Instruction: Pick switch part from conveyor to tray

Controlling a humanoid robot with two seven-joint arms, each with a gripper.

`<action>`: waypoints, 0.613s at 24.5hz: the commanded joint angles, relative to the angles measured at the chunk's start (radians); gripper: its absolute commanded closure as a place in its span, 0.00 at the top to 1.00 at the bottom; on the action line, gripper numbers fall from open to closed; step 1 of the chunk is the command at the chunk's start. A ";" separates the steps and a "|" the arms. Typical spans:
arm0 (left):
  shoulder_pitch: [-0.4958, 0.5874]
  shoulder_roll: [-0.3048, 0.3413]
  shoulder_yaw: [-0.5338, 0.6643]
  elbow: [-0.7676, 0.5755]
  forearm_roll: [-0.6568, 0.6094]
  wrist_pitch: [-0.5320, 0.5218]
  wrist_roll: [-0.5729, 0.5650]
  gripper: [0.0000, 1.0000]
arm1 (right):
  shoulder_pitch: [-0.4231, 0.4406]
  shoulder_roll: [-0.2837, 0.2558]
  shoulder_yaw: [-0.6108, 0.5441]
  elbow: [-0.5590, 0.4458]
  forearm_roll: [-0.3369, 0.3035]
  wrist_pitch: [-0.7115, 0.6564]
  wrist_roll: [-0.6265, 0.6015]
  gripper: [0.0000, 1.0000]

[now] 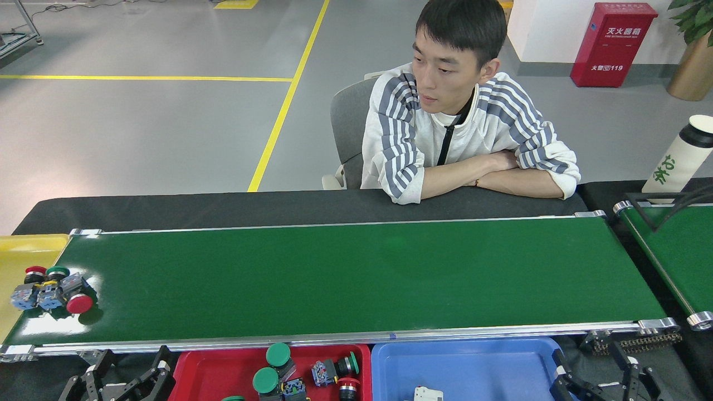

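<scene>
Three switch parts (51, 289) clustered at the conveyor (356, 278)'s nine o'clock end.
Two trays at six o'clock: red tray (209, 370), blue tray (479, 365). Left gripper (125, 379) and right gripper (604, 376) both spread, holding nothing.
</scene>
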 commanded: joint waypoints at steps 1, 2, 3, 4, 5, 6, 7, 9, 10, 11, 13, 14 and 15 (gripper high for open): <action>0.002 0.001 0.007 -0.014 0.005 -0.001 0.015 0.99 | -0.001 -0.009 -0.001 -0.014 0.000 -0.014 -0.001 0.99; 0.002 0.001 0.010 -0.014 0.007 -0.001 0.017 0.99 | 0.001 -0.009 -0.001 -0.014 0.000 -0.014 -0.001 0.99; 0.002 0.001 0.010 -0.014 0.008 -0.001 0.017 0.99 | 0.001 -0.009 -0.001 -0.014 0.000 -0.014 -0.001 0.99; 0.002 -0.001 0.008 -0.014 0.008 -0.001 0.017 0.99 | 0.001 -0.009 -0.001 -0.014 0.000 -0.013 -0.001 0.99; 0.003 -0.001 0.008 -0.014 0.008 -0.001 0.017 0.99 | 0.001 -0.007 -0.001 -0.014 0.000 -0.011 -0.001 0.99; 0.003 -0.001 0.007 -0.014 0.008 -0.001 0.017 0.99 | 0.001 -0.007 -0.001 -0.014 0.000 -0.011 -0.001 0.99; 0.002 -0.001 0.007 -0.014 0.008 0.000 0.017 0.99 | -0.001 -0.005 -0.001 -0.014 0.000 -0.010 -0.001 0.99; 0.002 -0.001 0.008 -0.014 0.008 0.002 0.017 0.99 | -0.001 -0.004 -0.003 -0.014 0.000 -0.008 -0.001 0.99; 0.002 0.001 0.008 -0.014 0.008 0.002 0.017 0.99 | -0.001 -0.002 -0.001 -0.014 0.000 -0.008 -0.001 0.99; 0.002 0.001 0.010 -0.014 0.008 0.002 0.017 0.99 | -0.001 -0.002 -0.001 -0.014 0.000 -0.007 -0.001 0.99; 0.002 -0.001 0.008 -0.014 0.008 0.002 0.017 0.99 | -0.001 -0.001 -0.001 -0.014 0.000 -0.005 0.000 0.99; 0.002 -0.001 0.008 -0.014 0.010 0.002 0.017 0.99 | -0.002 0.001 -0.003 -0.014 0.000 -0.004 0.000 0.99; 0.002 -0.001 0.008 -0.014 0.010 0.002 0.017 0.99 | -0.002 0.001 -0.001 -0.014 0.000 -0.004 0.003 0.99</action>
